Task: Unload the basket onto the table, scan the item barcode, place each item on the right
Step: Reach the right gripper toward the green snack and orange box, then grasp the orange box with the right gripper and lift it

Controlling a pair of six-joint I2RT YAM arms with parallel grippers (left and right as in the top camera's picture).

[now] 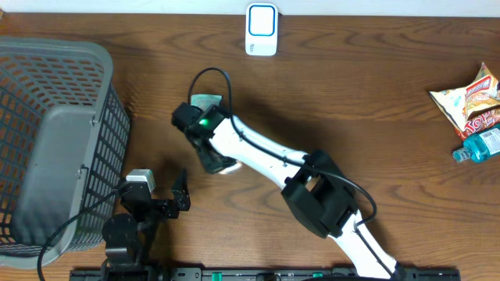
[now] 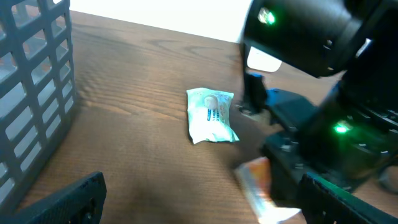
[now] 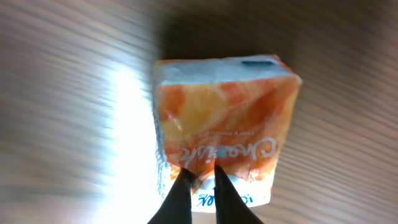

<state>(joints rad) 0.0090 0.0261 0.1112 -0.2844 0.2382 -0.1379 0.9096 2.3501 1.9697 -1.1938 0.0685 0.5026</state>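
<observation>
Tabletop, overhead view. The right arm reaches diagonally from the lower right to the centre of the frame. The right gripper point(image 1: 212, 162) is down at the tabletop, with a sliver of pale wrapper showing under it.

- Right wrist view: the two dark fingers point(image 3: 184, 186) are drawn nearly together and pinch the lower edge of an orange packet point(image 3: 224, 124). White script is printed on it and there is a pale band along its top. The packet is held just above the wood and fills the middle of the frame.
- Left wrist view: the same orange packet point(image 2: 256, 180) is at lower right, partly hidden by the black right gripper. A white packet point(image 2: 211, 116) with blue print lies apart from it at centre, flat on the wood.
- Left gripper point(image 1: 181, 193): lower left of the overhead view, beside the gray basket point(image 1: 55, 125). Its fingers are spread wide and hold nothing.
- White scanner point(image 1: 261, 30): top centre of the overhead view, at the far tabletop edge, well apart from the orange packet.
- Right edge of the overhead view: a snack bag point(image 1: 469, 97) with a plastic bottle point(image 1: 478, 147) just below it.
</observation>
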